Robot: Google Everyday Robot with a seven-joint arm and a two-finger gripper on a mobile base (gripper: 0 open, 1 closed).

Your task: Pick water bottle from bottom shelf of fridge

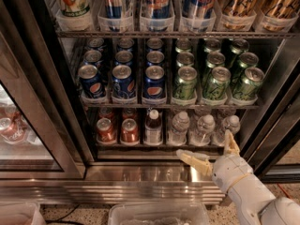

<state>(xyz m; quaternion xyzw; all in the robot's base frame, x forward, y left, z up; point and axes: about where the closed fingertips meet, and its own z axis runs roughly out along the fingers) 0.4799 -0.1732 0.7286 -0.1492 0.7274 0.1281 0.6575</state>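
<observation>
Fingers of your gripper [211,150] spread wide, holding nothing, just in front of the bottom shelf [140,146] of the fridge [42,93], one fingertip [230,142] close under the rightmost water bottle [230,124].

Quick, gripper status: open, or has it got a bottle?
Gripper: open, holding nothing, just in front of the water bottles at the right of the bottom shelf.

On the bottom shelf [140,147] of the fridge [150,175], cans [118,130] are set at the left, a labelled bottle [153,125] beside them, and water bottles [205,126] at the right. The end effector [212,150] is held near the water bottles, before the shelf's right part.
</observation>
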